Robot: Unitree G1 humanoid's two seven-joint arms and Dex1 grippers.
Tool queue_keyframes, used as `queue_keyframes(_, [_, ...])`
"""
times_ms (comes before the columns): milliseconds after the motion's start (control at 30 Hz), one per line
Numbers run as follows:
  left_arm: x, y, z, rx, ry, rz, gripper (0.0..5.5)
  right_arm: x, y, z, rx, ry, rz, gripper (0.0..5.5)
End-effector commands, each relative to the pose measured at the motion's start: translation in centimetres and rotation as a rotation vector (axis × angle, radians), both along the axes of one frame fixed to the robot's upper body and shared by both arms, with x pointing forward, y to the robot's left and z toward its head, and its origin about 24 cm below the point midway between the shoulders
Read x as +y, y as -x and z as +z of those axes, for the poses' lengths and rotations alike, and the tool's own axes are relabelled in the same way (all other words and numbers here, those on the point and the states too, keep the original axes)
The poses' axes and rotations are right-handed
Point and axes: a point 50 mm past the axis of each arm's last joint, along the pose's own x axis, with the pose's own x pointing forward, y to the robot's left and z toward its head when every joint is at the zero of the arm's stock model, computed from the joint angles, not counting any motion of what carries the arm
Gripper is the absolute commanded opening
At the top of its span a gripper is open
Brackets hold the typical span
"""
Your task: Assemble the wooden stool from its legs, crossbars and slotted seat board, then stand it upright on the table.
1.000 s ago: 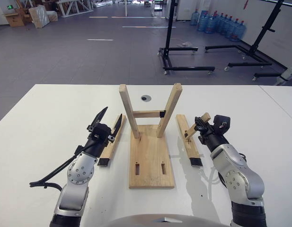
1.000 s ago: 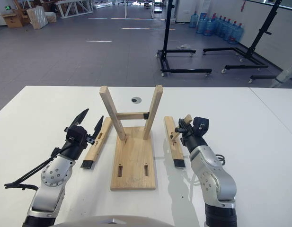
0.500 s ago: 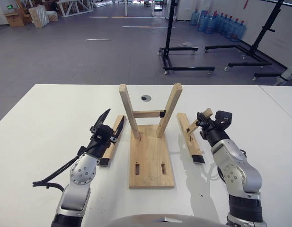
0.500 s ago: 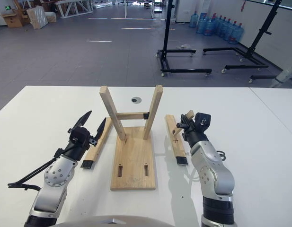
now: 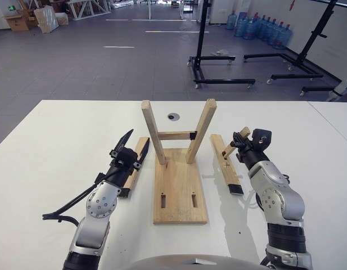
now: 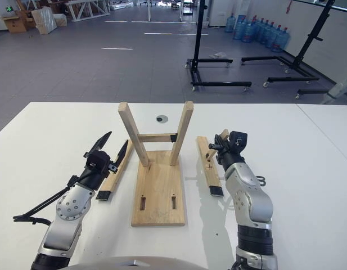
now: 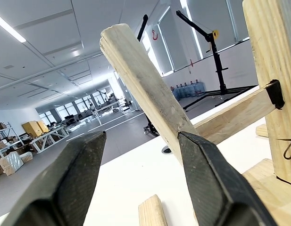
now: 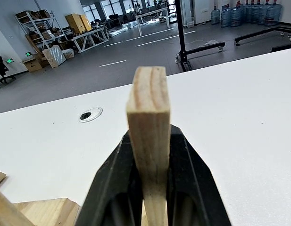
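Right wrist view: the right gripper [image 8: 152, 141] is clamped tight on the end of a short wooden crossbar [image 8: 148, 103], just beside a loose leg [image 5: 225, 166] lying right of the slotted seat board [image 5: 180, 191]. The left gripper [image 6: 118, 140], fingers spread wide and holding nothing, hangs over a second loose leg [image 5: 127, 180], possibly without touching it. Two upright legs [image 5: 152, 132], joined by a fitted crossbar [image 5: 176, 135], stand at the board's far end.
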Motion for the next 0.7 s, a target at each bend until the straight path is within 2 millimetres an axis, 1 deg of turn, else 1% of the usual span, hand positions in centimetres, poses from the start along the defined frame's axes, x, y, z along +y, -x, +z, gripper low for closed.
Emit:
queue_keyframes(33, [0.1, -0.1, -0.2, 0.004, -0.009, 0.001, 2.78, 0.0, 0.3, -1.7, 0.093, 0.04, 0.037, 0.39])
queue_keyframes(133, [0.2, 0.0, -0.3, 0.006, -0.011, 0.006, 2.78, -0.2, 0.9, -2.2, 0.117, 0.062, 0.066, 0.39])
queue_keyframes(300, [0.4, 0.0, -0.4, 0.007, -0.017, 0.017, 2.78, -0.8, 1.8, -2.3, 0.112, 0.081, 0.094, 0.39])
queue_keyframes(533, [0.3, -0.1, -0.6, 0.008, -0.019, 0.025, 2.78, -0.3, 1.7, -2.8, 0.129, 0.144, 0.143, 0.39])
queue_keyframes(700, [0.2, -0.1, -0.9, 0.016, -0.016, 0.026, 2.78, -0.7, 2.0, -3.9, 0.149, 0.188, 0.161, 0.39])
